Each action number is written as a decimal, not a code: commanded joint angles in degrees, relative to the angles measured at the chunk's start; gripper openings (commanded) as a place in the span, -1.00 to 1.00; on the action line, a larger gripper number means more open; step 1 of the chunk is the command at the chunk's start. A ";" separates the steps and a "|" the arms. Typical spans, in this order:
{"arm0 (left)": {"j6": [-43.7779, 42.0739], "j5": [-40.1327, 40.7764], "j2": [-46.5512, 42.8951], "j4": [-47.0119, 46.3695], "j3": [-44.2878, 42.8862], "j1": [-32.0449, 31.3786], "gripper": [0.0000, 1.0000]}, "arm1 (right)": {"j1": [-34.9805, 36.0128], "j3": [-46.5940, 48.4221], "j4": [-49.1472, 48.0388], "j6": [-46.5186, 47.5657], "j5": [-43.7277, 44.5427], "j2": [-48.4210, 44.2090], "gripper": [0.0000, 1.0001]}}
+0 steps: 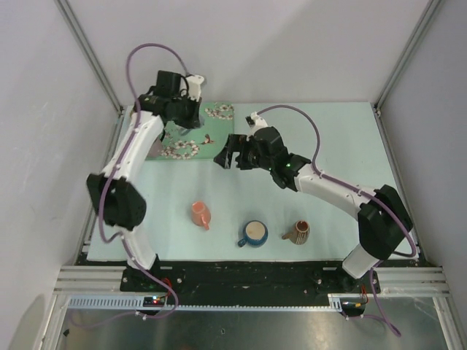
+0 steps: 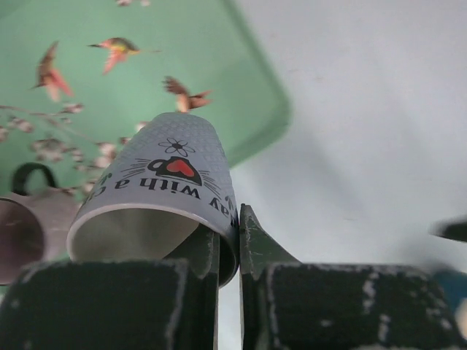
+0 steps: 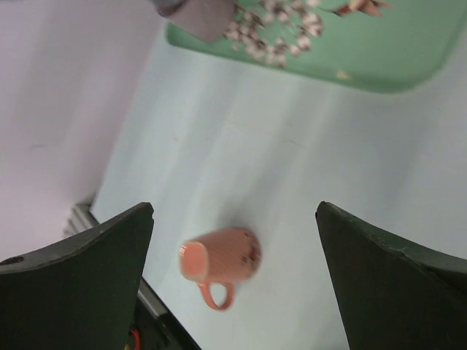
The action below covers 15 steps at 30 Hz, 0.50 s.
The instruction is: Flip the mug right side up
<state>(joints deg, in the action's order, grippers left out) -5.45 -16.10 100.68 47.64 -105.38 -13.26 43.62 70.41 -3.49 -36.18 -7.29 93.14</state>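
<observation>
My left gripper (image 2: pixel 230 219) is shut on the rim of a grey mug (image 2: pixel 171 175) with a red heart and black lettering. One finger is inside the mug and one outside. The mug is tilted, its mouth towards the camera, above a green flowered tray (image 2: pixel 146 73). In the top view the left gripper (image 1: pixel 187 119) is over the tray (image 1: pixel 219 138) at the back left and hides the mug. My right gripper (image 1: pixel 225 154) is open and empty in mid-air. In its wrist view (image 3: pixel 233 208) a pink mug (image 3: pixel 222 255) lies on its side far below.
A second greyish mug with a black handle (image 2: pixel 22 226) lies on the tray beside the held one. On the table's near part are the pink mug (image 1: pixel 201 214) on its side, an upright blue mug (image 1: pixel 253 233) and a brown mug (image 1: pixel 297 232) on its side.
</observation>
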 commanded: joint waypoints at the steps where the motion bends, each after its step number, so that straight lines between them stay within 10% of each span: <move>1: -17.98 17.18 11.48 7.43 -10.00 0.28 -1.00 | 0.48 0.97 9.71 8.64 4.64 -4.61 0.99; 15: -22.89 14.56 30.70 16.15 -21.32 5.97 -1.00 | 1.97 -1.63 13.27 12.77 5.07 -5.92 0.99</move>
<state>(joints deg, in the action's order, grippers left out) -25.19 -0.10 131.33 61.23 -122.91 -8.25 44.10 68.84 9.63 -26.39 -2.57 88.14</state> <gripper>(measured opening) 0.078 0.993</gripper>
